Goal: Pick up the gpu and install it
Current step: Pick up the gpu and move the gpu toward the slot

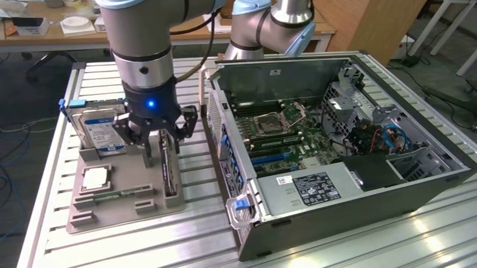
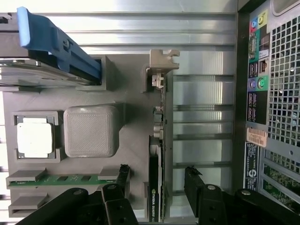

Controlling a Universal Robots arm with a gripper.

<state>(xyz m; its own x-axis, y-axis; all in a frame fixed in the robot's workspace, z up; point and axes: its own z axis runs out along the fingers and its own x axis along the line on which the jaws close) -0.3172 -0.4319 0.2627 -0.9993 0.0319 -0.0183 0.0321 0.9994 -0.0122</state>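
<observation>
The gpu (image 1: 170, 177), a thin dark card, stands on edge in a slot along the grey holder tray (image 1: 149, 209), on the side nearest the computer. In the wrist view the gpu (image 2: 156, 159) runs lengthwise with its metal bracket (image 2: 161, 65) at the far end. My gripper (image 1: 162, 156) hangs straight down over the card's far half. It is open, and in the wrist view the gripper (image 2: 157, 177) has one black finger (image 2: 123, 174) on each side of the card, not touching it. The open computer case (image 1: 447, 173) lies to the exterior view's right, with its motherboard (image 1: 280, 128) exposed.
The tray also holds a hard drive (image 1: 100, 128) with a blue rail, a square processor chip (image 1: 97, 178) and a green memory stick (image 1: 115, 195). The case's rear panel (image 2: 272, 93) stands close beside the tray. A second arm's base (image 1: 268, 28) rises behind the case.
</observation>
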